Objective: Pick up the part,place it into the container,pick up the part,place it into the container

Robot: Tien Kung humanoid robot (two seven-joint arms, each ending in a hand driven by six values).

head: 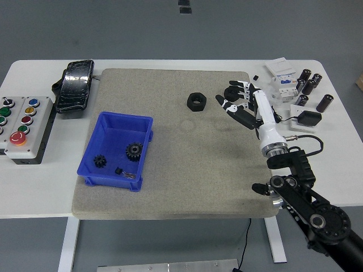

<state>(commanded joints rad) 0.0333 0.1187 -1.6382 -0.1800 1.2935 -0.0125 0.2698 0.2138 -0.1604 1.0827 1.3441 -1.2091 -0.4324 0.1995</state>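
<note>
A white table (34, 192) seen from above, with a grey felt mat (187, 170) covering its middle. At about nine o'clock on the mat sits a blue bin (145, 126) holding two small black gears, one larger (134, 150) and one smaller (100, 161), plus a tiny dark piece beside them.

At about one o'clock on the mat lies a black hex nut (195, 101), alone and untouched. A second black nut (232, 93) lies further right, mostly hidden under the robot's right hand (241, 103) (whether they touch cannot be told).

That hand is white with black fingertips, its fingers (226, 105) spread and holding nothing. Its black arm comes up from the five o'clock corner.

Off the mat at ten o'clock are a black foot pedal (74, 86) and a box of coloured buttons (22, 126). At two o'clock sit small black cylinders (309, 85), a white box and a black adapter (309, 118).
</note>
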